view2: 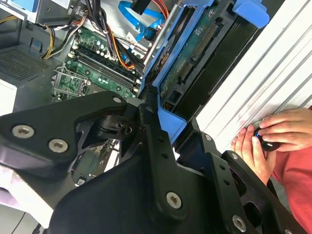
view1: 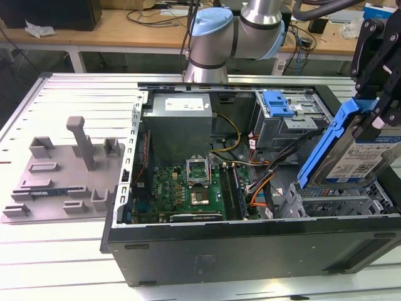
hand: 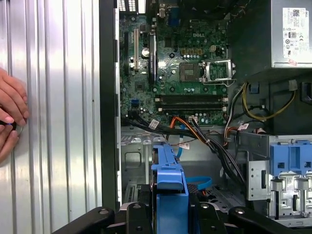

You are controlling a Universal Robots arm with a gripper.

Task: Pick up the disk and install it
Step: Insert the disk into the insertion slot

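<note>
In the exterior view the disk [view1: 366, 157], a silver drive with a white-and-blue label in a blue carrier bracket [view1: 326, 141], hangs tilted on edge over the metal drive cage [view1: 341, 200] at the right end of the open computer case [view1: 250, 251]. My black gripper [view1: 374, 113] is half open around the disk's upper end. In the second wrist view the disk's circuit-board side [view2: 195, 53] runs away from the fingers [view2: 152, 141]. In the first wrist view the bracket's blue edge [hand: 169, 178] stands between the two jaws, over the cage floor [hand: 134, 165].
Inside the case lie the motherboard [view1: 194, 185], power supply [view1: 178, 122] and cable bundles [view1: 263, 182]. Another blue bracket [view1: 279, 103] sits in the far bay. A grey fixture plate [view1: 62, 175] lies at the exterior view's left. A person's hands [view2: 273, 136] rest on the ribbed table beside the case.
</note>
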